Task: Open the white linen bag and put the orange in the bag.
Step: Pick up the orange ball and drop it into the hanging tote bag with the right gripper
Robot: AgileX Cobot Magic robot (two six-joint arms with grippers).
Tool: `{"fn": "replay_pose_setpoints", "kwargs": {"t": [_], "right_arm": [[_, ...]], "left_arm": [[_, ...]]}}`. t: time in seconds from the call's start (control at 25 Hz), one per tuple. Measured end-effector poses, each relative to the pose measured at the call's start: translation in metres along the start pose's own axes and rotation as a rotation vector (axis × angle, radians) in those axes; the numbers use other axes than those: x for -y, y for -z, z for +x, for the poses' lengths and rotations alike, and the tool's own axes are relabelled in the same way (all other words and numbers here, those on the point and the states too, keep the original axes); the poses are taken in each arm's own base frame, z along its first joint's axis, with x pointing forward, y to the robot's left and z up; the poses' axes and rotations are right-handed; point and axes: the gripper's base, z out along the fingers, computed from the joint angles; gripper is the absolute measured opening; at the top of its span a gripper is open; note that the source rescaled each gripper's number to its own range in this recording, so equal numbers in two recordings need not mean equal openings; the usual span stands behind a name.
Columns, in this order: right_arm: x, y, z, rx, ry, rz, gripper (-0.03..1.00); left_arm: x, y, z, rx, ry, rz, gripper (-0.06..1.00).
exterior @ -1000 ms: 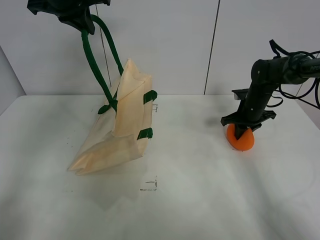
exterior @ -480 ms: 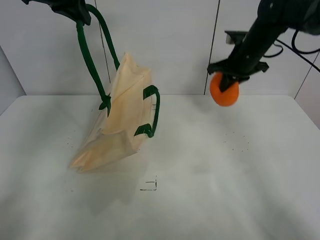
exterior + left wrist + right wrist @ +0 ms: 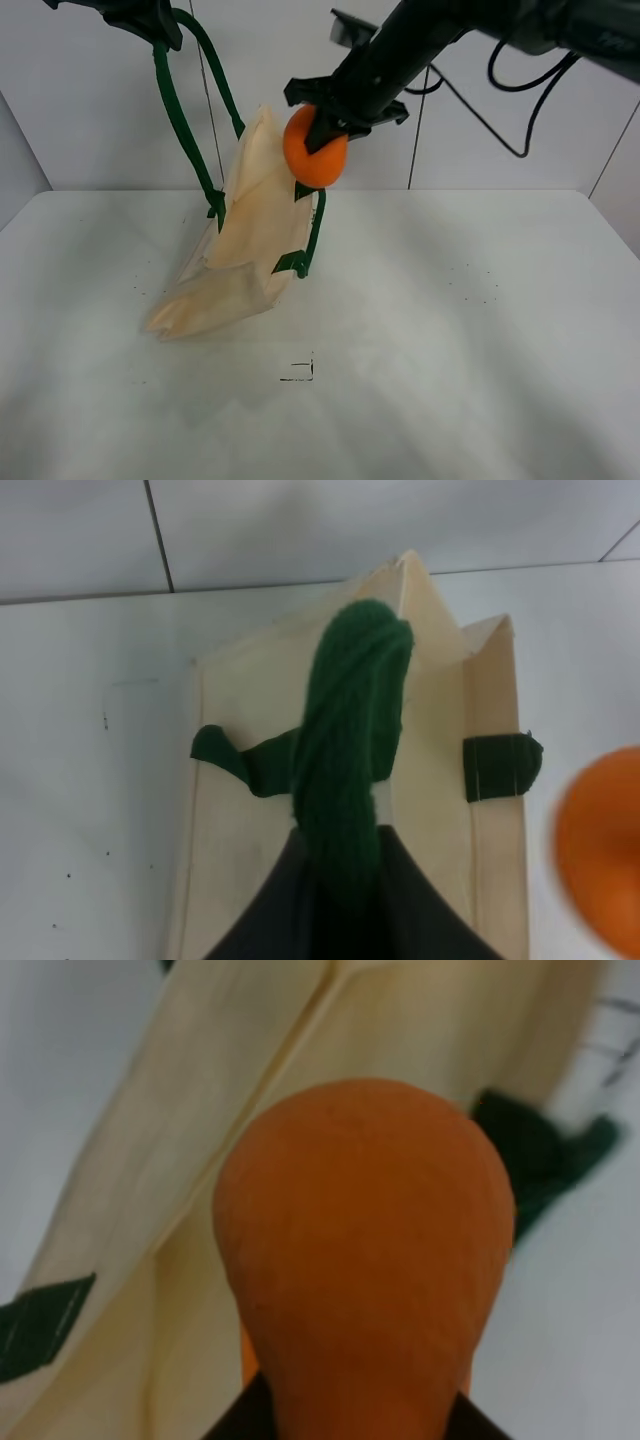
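Observation:
The white linen bag (image 3: 250,235) hangs tilted, its lower corner resting on the table. My left gripper (image 3: 158,30), at the top left, is shut on one dark green strap handle (image 3: 178,120) and holds it up. The left wrist view shows that strap (image 3: 350,740) over the bag's top edge (image 3: 440,780), with the orange (image 3: 600,845) blurred at the side. My right gripper (image 3: 322,122) has reached across and is shut on the orange (image 3: 315,152), which hangs right beside the bag's upper edge. The orange (image 3: 365,1250) fills the right wrist view, with bag cloth (image 3: 150,1210) behind it.
The bag's second green handle (image 3: 313,230) hangs loose on its right side. The white table (image 3: 460,330) carries small black corner marks (image 3: 300,372) in front of the bag. A white panelled wall (image 3: 100,120) stands close behind.
The right arm lifted the orange off the table at the right and swung it up and left to the bag's top. The left gripper stayed high, holding the strap.

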Motion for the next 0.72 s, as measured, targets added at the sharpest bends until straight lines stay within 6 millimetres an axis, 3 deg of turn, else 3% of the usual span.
{"fn": "replay_pose_setpoints", "kwargs": {"t": [0.28, 0.48, 0.56, 0.64, 0.68, 0.72], "right_arm": [[-0.005, -0.08, 0.009, -0.036, -0.048, -0.07, 0.01], [-0.001, -0.101, 0.012, -0.042, -0.064, -0.121, 0.05], [-0.001, -0.101, 0.012, -0.038, -0.064, -0.126, 0.29], [-0.001, -0.101, 0.012, -0.034, -0.063, -0.128, 0.7], [-0.001, -0.102, 0.012, -0.035, -0.059, -0.122, 0.83], [0.0, -0.102, 0.012, -0.037, -0.052, -0.114, 0.89]], "left_arm": [[0.0, 0.0, 0.0, 0.0, 0.0, 0.0, 0.0], [0.0, 0.0, 0.0, 0.0, 0.0, 0.001, 0.0], [0.0, 0.0, 0.0, 0.0, 0.0, 0.001, 0.0], [0.0, 0.0, 0.0, 0.0, 0.0, 0.001, 0.0], [0.0, 0.0, 0.0, 0.0, 0.0, 0.001, 0.0], [0.0, 0.0, 0.0, 0.0, 0.0, 0.001, 0.0]]}}
